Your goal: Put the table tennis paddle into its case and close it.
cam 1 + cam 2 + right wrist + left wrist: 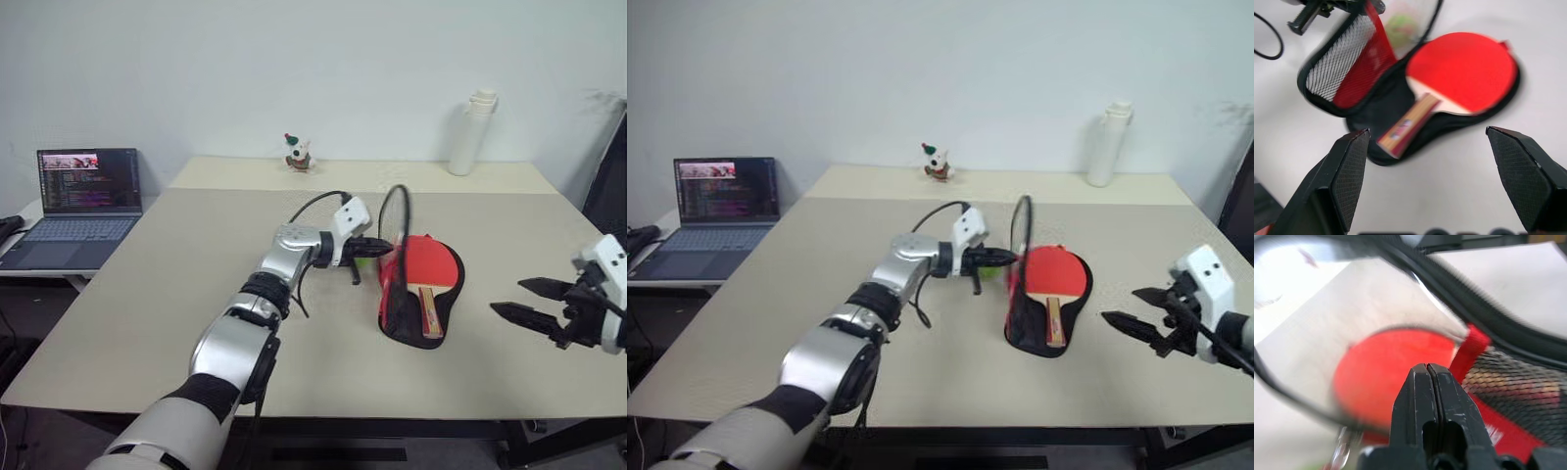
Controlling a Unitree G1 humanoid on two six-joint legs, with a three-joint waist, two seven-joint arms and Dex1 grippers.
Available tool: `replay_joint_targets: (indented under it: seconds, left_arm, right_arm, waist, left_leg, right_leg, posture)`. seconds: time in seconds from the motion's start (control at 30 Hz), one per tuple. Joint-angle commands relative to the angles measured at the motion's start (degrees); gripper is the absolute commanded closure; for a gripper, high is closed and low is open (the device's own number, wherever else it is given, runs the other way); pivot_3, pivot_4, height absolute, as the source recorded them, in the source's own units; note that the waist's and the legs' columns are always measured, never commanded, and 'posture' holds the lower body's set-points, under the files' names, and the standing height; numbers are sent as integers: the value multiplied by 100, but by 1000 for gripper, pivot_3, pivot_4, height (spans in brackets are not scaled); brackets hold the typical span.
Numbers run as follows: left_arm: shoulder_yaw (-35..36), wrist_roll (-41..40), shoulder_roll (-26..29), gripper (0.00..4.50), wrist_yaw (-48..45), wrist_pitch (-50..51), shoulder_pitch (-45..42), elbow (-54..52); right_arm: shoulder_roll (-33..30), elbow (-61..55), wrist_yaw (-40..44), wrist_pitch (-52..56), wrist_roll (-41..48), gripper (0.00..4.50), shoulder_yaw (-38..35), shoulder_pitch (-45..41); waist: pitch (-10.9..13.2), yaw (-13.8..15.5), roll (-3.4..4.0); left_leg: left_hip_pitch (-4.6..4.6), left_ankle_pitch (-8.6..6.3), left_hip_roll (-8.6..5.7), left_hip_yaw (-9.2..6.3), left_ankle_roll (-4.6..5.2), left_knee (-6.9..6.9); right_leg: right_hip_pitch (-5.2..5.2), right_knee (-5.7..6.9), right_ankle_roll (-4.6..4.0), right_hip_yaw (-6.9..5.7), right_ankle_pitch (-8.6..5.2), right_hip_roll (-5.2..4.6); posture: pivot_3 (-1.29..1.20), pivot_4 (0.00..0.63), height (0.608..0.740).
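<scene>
Left gripper (pixel 377 247) shut, empty, against raised flap of case (pixel 421 328). Right gripper (pixel 526 300) spread wide, empty, near bench's (pixel 147 294) right edge. One table tennis paddle (pixel 429 269) lying in one case, right of centre.

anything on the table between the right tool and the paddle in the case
Nothing: bare table separates the open right tool from the paddle lying in the open case. The left eye view shows it; the right wrist view agrees.

raised case flap (pixel 394 257) blocks left — right clear
</scene>
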Motion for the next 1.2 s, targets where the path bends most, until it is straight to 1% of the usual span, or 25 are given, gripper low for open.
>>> replay_joint_targets:
  seconds: [0.03,0.13,0.23,0.37,0.47,0.5,0.53,0.6,0.63,0.7,0.77,0.9,1.0,1.2]
  left_arm:
    - [-8,139,-174,4464,229,-126,-239,272]
    - [7,227,-304,4464,401,-114,-281,441]
    - [68,235,-236,4464,396,-159,-201,455]
    - [220,119,10,4464,214,-234,-58,302]
    - [467,-202,297,4464,-215,-208,205,-77]
    - [534,-308,393,4495,-368,-164,332,-264]
    - [590,-416,482,4495,-508,-75,475,-485]
    - [667,-665,711,4495,-769,229,950,-1252]
    - [726,-872,920,4495,-907,580,1383,-1974]
    - [773,-1194,1270,4495,-1030,1310,2127,-3283]
    - [784,-1454,1548,4495,-1019,2007,2704,-4365]
    - [901,-1821,1997,4495,-728,2871,3504,-5800]
    - [1021,-2001,2249,4495,-476,3232,3860,-6391]
    - [946,-2088,2411,4495,-286,3381,3952,-6603]
  right_arm:
    - [-33,-110,-34,-139,55,330,-239,40]
    - [70,-175,-167,-141,100,330,-138,27]
    - [285,-3,-534,-78,128,330,148,-293]
    - [467,281,-793,-170,-19,330,623,-698]
    - [630,752,-980,-364,-337,330,1239,-1095]
    - [715,967,-1082,-415,-473,165,1422,-1260]
    - [799,1161,-1149,-452,-574,165,1567,-1413]
    - [998,1633,-1232,-558,-777,165,1854,-1739]
    - [1160,1985,-1323,-643,-938,165,2030,-1952]
    - [1380,2540,-1438,-823,-1214,165,2273,-2254]
    - [1516,2920,-1482,-997,-1426,165,2414,-2443]
    - [1700,3631,-1409,-1250,-1718,165,2578,-2703]
    - [1796,4046,-1231,-1377,-1879,165,2750,-2788]
    - [1839,4349,-973,-1458,-2103,165,2974,-2798]
  waist:
    - [0,-29,0]
    - [0,-34,0]
    - [1,-40,-1]
    - [0,-41,0]
    - [-2,-57,3]
    - [-2,-73,4]
    - [-4,-69,7]
    - [-5,-58,9]
    - [-6,-69,11]
    - [-6,-126,11]
    - [-6,-161,11]
    - [-6,-97,11]
    - [-6,-59,11]
    - [-6,-33,11]
  left_leg:
    - [3,0,0,0,0,-2]
    - [4,0,0,-2,0,-2]
    - [4,0,1,-1,0,-2]
    - [5,0,2,-3,0,-2]
    - [6,0,7,-3,0,-5]
    - [6,0,7,-3,0,-5]
    - [5,0,11,-2,0,-5]
    - [-1,0,12,-2,0,-4]
    - [-5,1,14,-4,0,-3]
    - [-2,1,20,3,0,-4]
    - [-4,1,24,-3,-1,-4]
    - [-10,2,15,-13,-2,2]
    - [-6,1,8,-10,-1,7]
    - [-3,2,10,-5,-1,9]
  right_leg:
    - [0,1,0,3,0,2]
    - [0,2,0,3,0,11]
    - [-1,2,0,4,0,14]
    - [-3,5,0,8,0,13]
    - [-7,5,-1,12,1,14]
    - [-10,6,-2,14,1,15]
    - [-14,11,-3,19,2,16]
    - [-23,17,-11,20,6,14]
    - [-26,19,-30,18,17,13]
    - [-27,20,-31,29,18,13]
    - [-30,27,-33,26,19,8]
    - [-30,31,-33,16,20,-3]
    - [-23,28,-30,17,21,-10]
    - [-23,31,-30,17,21,-7]
  posture:
    - [0,150,740]
    - [0,150,740]
    - [0,150,740]
    - [0,150,740]
    - [0,150,740]
    - [0,150,740]
    - [0,150,740]
    - [0,150,740]
    - [0,150,740]
    - [0,150,740]
    - [0,150,740]
    - [0,150,740]
    - [0,150,740]
    - [0,150,740]
